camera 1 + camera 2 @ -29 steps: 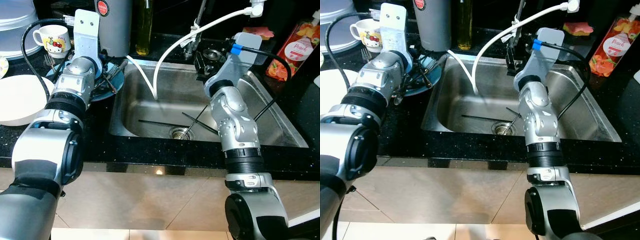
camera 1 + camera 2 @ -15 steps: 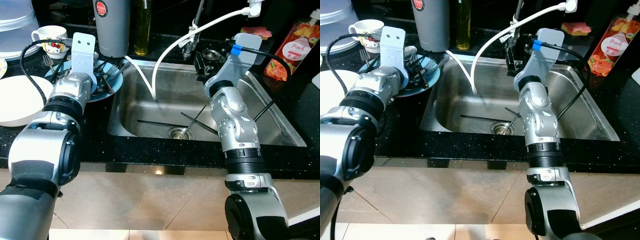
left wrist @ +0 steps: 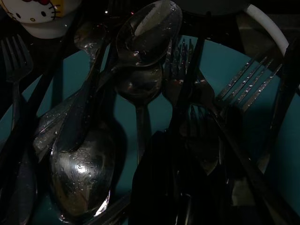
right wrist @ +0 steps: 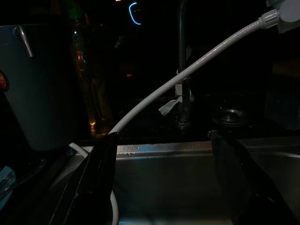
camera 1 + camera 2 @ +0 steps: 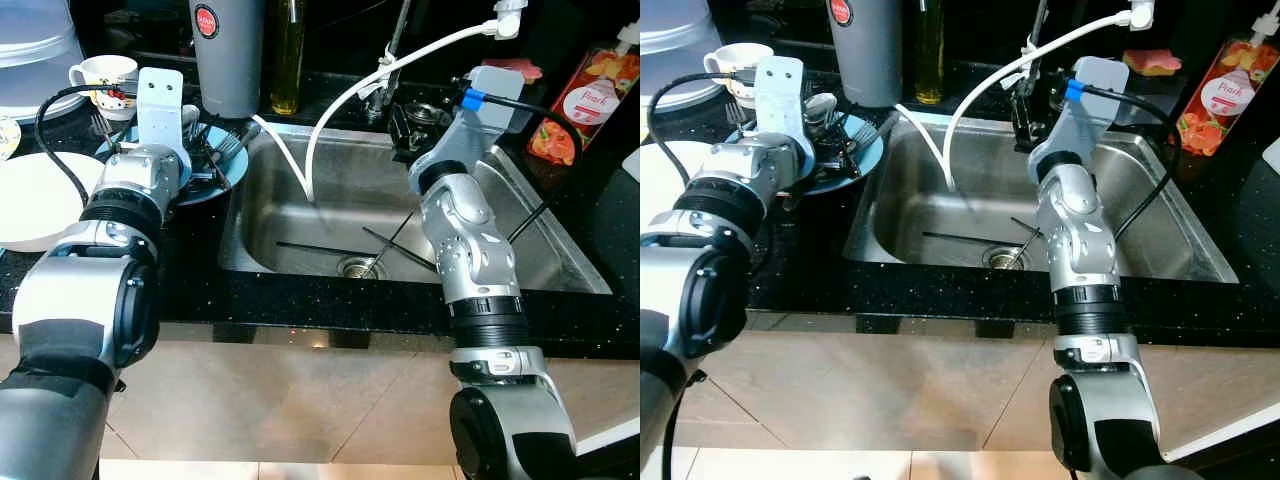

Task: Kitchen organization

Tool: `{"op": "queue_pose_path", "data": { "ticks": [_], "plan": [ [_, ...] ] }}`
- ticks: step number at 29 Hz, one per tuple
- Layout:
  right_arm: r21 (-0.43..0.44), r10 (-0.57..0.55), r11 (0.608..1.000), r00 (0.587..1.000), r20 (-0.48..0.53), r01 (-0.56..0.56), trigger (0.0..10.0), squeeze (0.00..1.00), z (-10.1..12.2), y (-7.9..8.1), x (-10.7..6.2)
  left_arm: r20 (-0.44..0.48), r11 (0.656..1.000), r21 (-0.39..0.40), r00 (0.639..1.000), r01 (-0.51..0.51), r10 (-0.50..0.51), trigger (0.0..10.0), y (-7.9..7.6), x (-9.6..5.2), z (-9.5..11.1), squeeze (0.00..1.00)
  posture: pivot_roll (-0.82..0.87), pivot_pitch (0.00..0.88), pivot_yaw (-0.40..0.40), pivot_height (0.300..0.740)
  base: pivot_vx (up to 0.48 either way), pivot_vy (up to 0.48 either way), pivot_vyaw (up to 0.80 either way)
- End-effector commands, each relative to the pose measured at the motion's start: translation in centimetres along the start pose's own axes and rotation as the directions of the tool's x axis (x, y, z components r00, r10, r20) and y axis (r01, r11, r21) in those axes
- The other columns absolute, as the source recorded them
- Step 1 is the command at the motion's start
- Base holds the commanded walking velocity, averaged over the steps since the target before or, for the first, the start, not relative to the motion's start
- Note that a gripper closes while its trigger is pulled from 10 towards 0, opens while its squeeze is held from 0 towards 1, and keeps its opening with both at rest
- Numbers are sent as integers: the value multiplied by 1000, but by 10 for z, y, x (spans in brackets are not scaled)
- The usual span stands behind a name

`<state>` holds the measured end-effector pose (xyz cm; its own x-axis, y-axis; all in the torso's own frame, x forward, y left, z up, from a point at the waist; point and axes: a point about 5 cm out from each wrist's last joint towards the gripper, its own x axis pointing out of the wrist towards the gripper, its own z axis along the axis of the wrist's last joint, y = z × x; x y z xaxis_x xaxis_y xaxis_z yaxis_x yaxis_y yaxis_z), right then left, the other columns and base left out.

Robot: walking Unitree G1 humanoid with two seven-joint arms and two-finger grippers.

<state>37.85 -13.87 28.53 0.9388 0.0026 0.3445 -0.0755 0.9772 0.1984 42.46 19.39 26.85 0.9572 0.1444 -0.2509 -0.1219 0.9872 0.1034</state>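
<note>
A teal plate (image 5: 228,176) left of the sink holds a heap of wet spoons (image 3: 147,30) and forks (image 3: 251,89). My left gripper (image 5: 200,158) hangs low over that heap, close above the cutlery; its wrist hides it from the head cameras. A steel sink (image 5: 330,205) has black chopsticks (image 5: 310,246) lying near the drain. My right gripper (image 5: 405,125) is raised at the sink's back rim beside the tap, open with nothing between its fingers (image 4: 98,178).
A cartoon mug (image 5: 100,72) and a loose fork (image 3: 14,56) sit behind the plate, and a white bowl (image 5: 35,195) lies to its left. A grey canister (image 5: 225,50), an oil bottle (image 5: 288,50) and a white hose (image 5: 350,90) line the back. A red pouch (image 5: 580,105) stands at the right.
My left wrist has shifted a little to the left over the teal plate and straightened. The right arm has held still.
</note>
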Motion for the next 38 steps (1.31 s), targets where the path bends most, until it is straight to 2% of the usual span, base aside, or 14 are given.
{"op": "queue_pose_path", "data": {
  "ticks": [1, 3, 4, 5, 6, 7, 10, 19, 24, 26, 28, 32, 35, 38],
  "plan": [
    [12, -20, 1000, 1000, 5, 20, 10000, 0, 1, -5, -2, -10, 1000, 20, 1000, 6, -5, 0, -1, 1, -6, 0, 213, 62, -66, 740, 0, 0, 0],
    [12, -20, 1000, 1000, 5, 20, 10000, 0, 1, -5, -2, -10, 1000, 20, 1000, 6, -5, 0, -1, 1, -6, 0, 213, 62, -66, 740, 0, 0, 0],
    [12, -19, 1000, 1000, 6, 19, 10000, 0, 1, -5, -3, 51, 999, 42, 999, 3, -5, 0, -2, 0, 4, 0, 212, 62, -67, 740, 0, 0, 0],
    [12, -19, 1000, 1000, 5, 19, 10000, 0, 1, -5, -2, 116, 999, 44, 993, 2, -7, 8824, -4, -2, 15, 0, 212, 63, -67, 740, 0, 0, 0],
    [12, -19, 1000, 1000, 5, 19, 10000, 0, 1, -5, -2, 116, 999, 44, 993, 2, -7, 8824, -4, -2, 15, 0, 212, 63, -67, 740, 0, 0, 0],
    [12, -19, 1000, 1000, 5, 19, 10000, 0, 1, -5, -2, 171, 999, 29, 985, 14, -19, 10000, -6, -4, 24, 0, 211, 63, -67, 740, 0, 0, 0],
    [13, -19, 1000, 1000, 5, 19, 10000, 0, 1, -5, -2, 292, 997, 54, 954, 49, -63, 10000, -15, -9, 42, 0, 211, 63, -67, 740, 0, 0, 0],
    [13, -19, 1000, 1000, 4, 19, 10000, 0, 0, -4, -3, 317, 987, 156, 944, 41, -89, 10000, -23, -9, 41, 0, 211, 64, -68, 740, 0, 0, 0],
    [13, -19, 1000, 1000, 4, 19, 10000, 0, 0, -5, -3, 330, 985, 163, 939, 49, -101, 10000, -26, -10, 42, 0, 212, 64, -69, 740, 0, 0, 0],
    [12, -18, 1000, 1000, 4, 18, 10000, 0, 1, -5, -3, 382, 974, 217, 913, 60, -141, 10000, -36, -13, 45, 0, 211, 65, -70, 740, 0, 0, 0],
    [11, -18, 1000, 1000, 5, 18, 10000, 0, 1, -5, -2, 390, 971, 229, 907, 73, -160, 10000, -39, -14, 46, 0, 219, 63, -70, 740, 0, 0, 0],
    [9, -26, 1000, 1000, 13, 26, 10000, 0, 3, -8, -2, 298, 961, 261, 939, 94, -173, 10000, -45, -13, 45, 0, 239, 61, -63, 740, 0, 0, 0],
    [9, -28, 1000, 999, 15, 28, 10000, 0, 3, -8, -2, 294, 960, 259, 939, 104, -181, 10000, -45, -15, 47, 0, 241, 59, -59, 740, 0, 0, 0],
    [9, -33, 999, 999, 17, 32, 10000, 0, 3, -10, -2, 251, 974, 191, 953, 123, -169, 10000, -44, -20, 44, 0, 255, 65, -59, 740, 0, 0, 0]
  ]
}}
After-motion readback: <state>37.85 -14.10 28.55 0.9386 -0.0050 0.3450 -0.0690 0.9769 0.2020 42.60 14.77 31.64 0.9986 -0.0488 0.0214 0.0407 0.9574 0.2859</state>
